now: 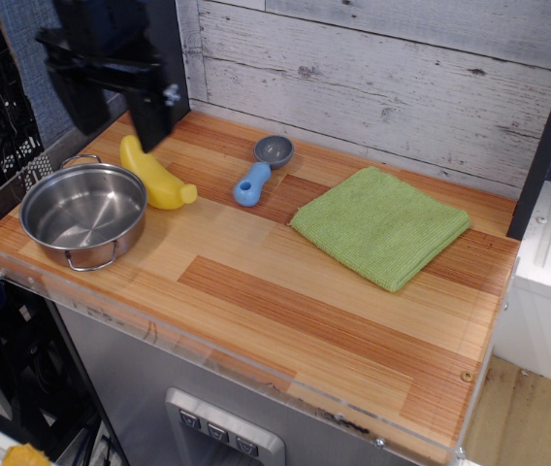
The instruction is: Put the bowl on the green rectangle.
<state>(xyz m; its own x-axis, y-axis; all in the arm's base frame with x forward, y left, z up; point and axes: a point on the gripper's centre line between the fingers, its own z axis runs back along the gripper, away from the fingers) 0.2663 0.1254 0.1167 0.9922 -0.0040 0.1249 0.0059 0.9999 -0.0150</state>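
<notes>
The shiny steel bowl [83, 215] with two wire loop handles stands at the left end of the wooden table, empty. The light-green cloth [380, 225] lies flat at the right rear. My black gripper [115, 124] hangs in the air above the bowl's far rim and the yellow banana. Its two fingers point down with a gap between them, so it is open and holds nothing.
A yellow toy banana [154, 175] lies just behind and right of the bowl. A blue-handled scoop with a grey cup [260, 168] lies between the banana and the cloth. A clear plastic rim [256, 374] edges the table's front. A plank wall stands behind.
</notes>
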